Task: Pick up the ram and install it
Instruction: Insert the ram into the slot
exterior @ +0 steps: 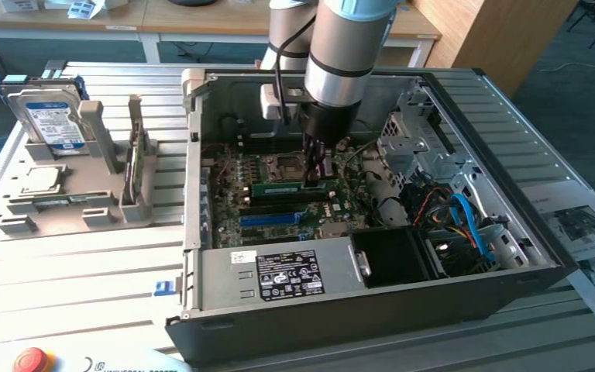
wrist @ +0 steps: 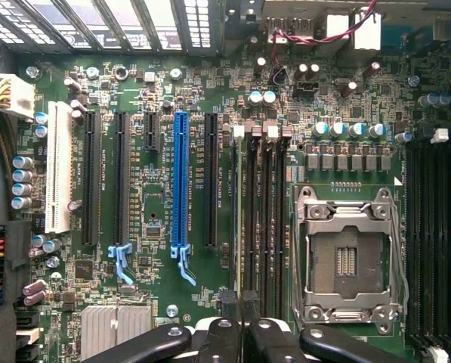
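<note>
The ram (exterior: 287,187), a slim green stick, stands on edge along the memory slots of the motherboard inside the open computer case (exterior: 380,310). My gripper (exterior: 316,177) reaches straight down into the case, and its dark fingers are shut on the ram's top edge near the end toward the exterior view's right. In the wrist view the black fingertips (wrist: 229,314) of the gripper (wrist: 240,314) meet over the row of dark memory slots (wrist: 263,219), beside the empty processor socket (wrist: 347,261). Whether the ram is fully seated in its slot cannot be told.
A grey parts stand (exterior: 70,209) at the exterior view's left holds a blue-labelled hard drive (exterior: 52,116) and a square processor chip (exterior: 41,180). The power supply (exterior: 276,275), drive cage (exterior: 421,139) and loose cables (exterior: 463,217) crowd the case. A red button (exterior: 31,360) sits at the table's front.
</note>
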Motion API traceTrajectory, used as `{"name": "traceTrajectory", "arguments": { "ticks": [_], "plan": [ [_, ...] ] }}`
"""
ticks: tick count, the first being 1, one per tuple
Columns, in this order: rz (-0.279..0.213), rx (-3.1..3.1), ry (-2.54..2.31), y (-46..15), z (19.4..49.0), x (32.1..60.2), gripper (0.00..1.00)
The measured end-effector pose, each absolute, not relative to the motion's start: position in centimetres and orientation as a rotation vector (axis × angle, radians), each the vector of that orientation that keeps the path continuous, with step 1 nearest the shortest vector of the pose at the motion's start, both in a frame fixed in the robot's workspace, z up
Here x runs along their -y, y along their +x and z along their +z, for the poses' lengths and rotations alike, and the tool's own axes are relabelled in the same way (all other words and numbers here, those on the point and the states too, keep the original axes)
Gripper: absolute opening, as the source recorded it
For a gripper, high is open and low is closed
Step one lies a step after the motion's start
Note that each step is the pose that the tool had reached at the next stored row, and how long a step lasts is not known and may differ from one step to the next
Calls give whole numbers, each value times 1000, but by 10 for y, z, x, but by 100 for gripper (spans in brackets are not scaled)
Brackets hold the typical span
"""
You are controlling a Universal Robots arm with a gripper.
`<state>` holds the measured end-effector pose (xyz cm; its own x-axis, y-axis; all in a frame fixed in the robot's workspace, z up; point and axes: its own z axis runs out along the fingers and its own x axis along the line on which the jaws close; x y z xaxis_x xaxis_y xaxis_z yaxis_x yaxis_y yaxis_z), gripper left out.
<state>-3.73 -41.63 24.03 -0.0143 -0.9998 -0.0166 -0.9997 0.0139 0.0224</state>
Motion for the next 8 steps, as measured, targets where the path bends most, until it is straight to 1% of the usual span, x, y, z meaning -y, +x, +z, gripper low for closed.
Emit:
{"name": "traceTrajectory", "arguments": {
  "ticks": [8],
  "plan": [
    [-43,2234,2203,-37,236,416,12]
  ]
}}
